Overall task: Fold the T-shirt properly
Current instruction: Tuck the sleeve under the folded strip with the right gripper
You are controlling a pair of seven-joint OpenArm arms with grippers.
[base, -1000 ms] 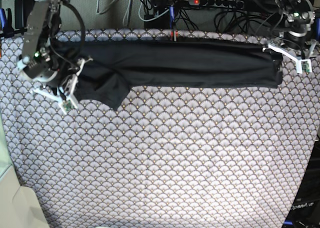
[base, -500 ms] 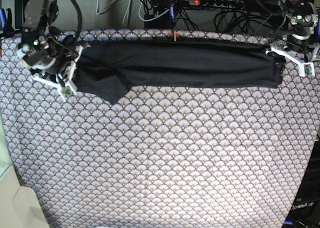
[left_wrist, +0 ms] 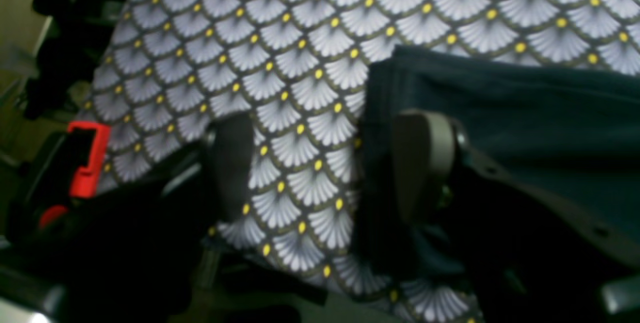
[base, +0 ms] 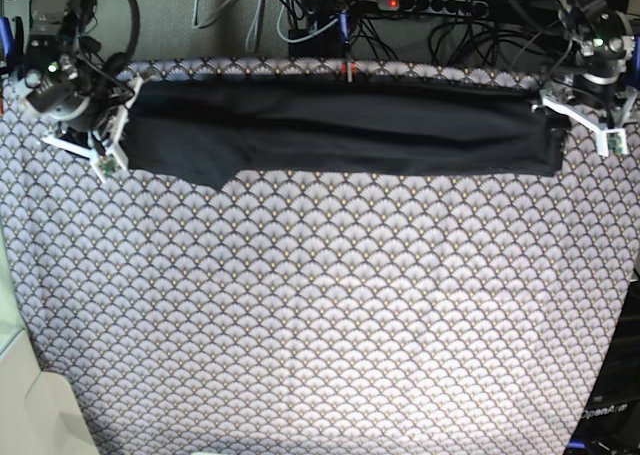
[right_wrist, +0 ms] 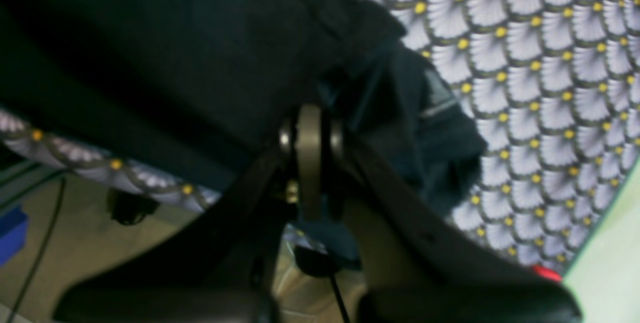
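Dark T-shirt point(right_wrist: 210, 38) folds inside right tool point(right_wrist: 310, 163)

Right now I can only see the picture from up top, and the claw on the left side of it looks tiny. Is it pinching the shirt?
Observer: Yes. Its own wrist camera shows the right gripper shut, with a bunch of the T-shirt cloth caught at its fingers.
Operator: What about the other claw?
Observer: The left gripper is open and has nothing pinched in it.
Operator: Is it close to the shirt?
Observer: Yes. One finger is over the shirt's end and the other is over the bare tablecloth, so the shirt's edge lies between them.
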